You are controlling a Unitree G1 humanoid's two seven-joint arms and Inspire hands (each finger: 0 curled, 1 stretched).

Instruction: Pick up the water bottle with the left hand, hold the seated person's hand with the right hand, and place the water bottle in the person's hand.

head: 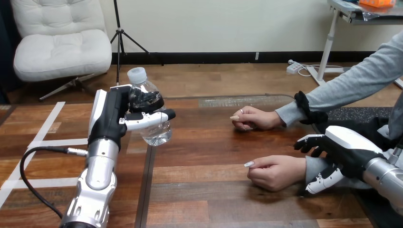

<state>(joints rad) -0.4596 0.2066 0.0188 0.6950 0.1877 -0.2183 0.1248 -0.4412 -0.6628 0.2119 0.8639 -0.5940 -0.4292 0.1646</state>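
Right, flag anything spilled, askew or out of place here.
Nothing stands out. The water bottle sits capped in the left hand's fingers, and no water shows on the table.

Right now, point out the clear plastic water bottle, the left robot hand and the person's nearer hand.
Clear plastic water bottle (157, 134): head view, lower body.
Left robot hand (114, 118): head view, black palm side.
Person's nearer hand (278, 171): head view, back of hand.

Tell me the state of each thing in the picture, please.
Clear plastic water bottle: capped, upright, gripped by left hand.
Left hand: shut on the bottle.
Person's nearer hand: loosely closed, on wooden table.
Person's farther hand: loosely closed, on the table.
Right hand: at the nearer hand's wrist; grip unclear.
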